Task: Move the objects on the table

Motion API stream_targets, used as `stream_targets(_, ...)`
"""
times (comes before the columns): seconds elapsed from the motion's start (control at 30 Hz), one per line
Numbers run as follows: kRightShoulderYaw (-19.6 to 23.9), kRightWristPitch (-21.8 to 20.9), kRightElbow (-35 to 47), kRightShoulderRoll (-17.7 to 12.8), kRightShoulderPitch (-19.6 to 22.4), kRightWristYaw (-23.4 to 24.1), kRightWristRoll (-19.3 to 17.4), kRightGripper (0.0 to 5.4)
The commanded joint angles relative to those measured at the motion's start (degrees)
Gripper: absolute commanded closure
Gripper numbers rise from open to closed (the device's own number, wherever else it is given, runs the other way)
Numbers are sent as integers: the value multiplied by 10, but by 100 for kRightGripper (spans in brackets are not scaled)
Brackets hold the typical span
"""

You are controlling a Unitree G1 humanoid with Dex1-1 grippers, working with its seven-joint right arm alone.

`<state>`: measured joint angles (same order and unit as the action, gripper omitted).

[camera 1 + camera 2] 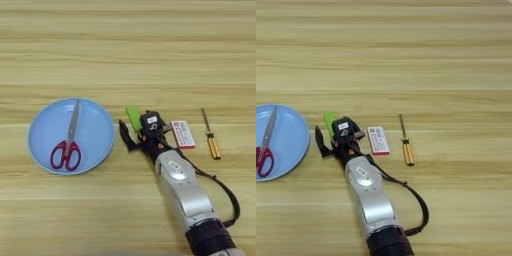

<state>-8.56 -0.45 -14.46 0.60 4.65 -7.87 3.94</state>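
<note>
On the wooden surface (150, 45) we see five small things laid out in a rough row across the middle. Farthest left is the round light-blue plate (95, 135), and the red-handled scissors (67, 147) lie inside it, blades pointing to the far side and the red loops toward the near rim.

Just right of the plate lies the small green block (132, 116), tilted a little. Our right arm (187, 192) comes in from the near right corner, its silver forearm slanting up and left, with a black cable looping along its right side. The pincer (134, 131) is at the green block: one black finger (124, 134) stands out to the left of the block, between it and the plate, and the other side of the pincer sits just right of the block under the black head with a white label. The fingers are spread apart, straddling the near end of the block; we cannot tell whether they touch it, and nothing is lifted.

Just right of the pincer head lies the red-and-white flat box (183, 134), flat on the surface. Further right, apart from the box, lies the orange-handled screwdriver (211, 135), its thin shaft pointing far and its handle near.
</note>
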Motion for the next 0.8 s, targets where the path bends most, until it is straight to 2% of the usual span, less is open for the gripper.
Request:
stream_targets(0.03, 1, 1, 12, 1, 16, 2, -1, 163)
stream_targets(0.53, 2, 0, 18, 2, 11, 5, -1, 399)
stream_targets(0.8, 2, -1, 24, 4, 7, 7, -1, 401)
